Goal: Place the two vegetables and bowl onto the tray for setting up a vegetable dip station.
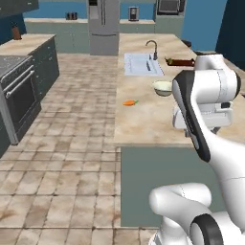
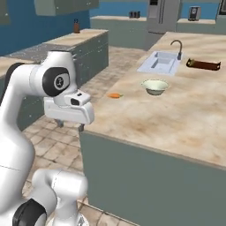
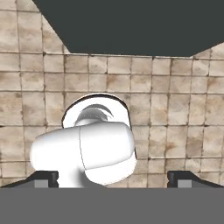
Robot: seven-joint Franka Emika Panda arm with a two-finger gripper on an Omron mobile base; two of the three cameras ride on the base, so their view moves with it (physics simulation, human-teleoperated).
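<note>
Gripper (image 3: 112, 177) open | orange carrot (image 1: 129, 102) | pale bowl (image 1: 162, 87) upright

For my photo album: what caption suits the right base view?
Carrot and bowl wait on the counter; tray sits to the right of the sink.

The glossy white, rounded robot arm (image 2: 17, 132) is built of thick tubular links joined by dark grey to black joint bands. A round black cap with a small pale emblem (image 2: 58, 81) sits on one joint. The boxy white hand block (image 2: 70, 112) carries a dark slot on top, with small dark finger tips (image 3: 43, 178) widely spaced.
</note>
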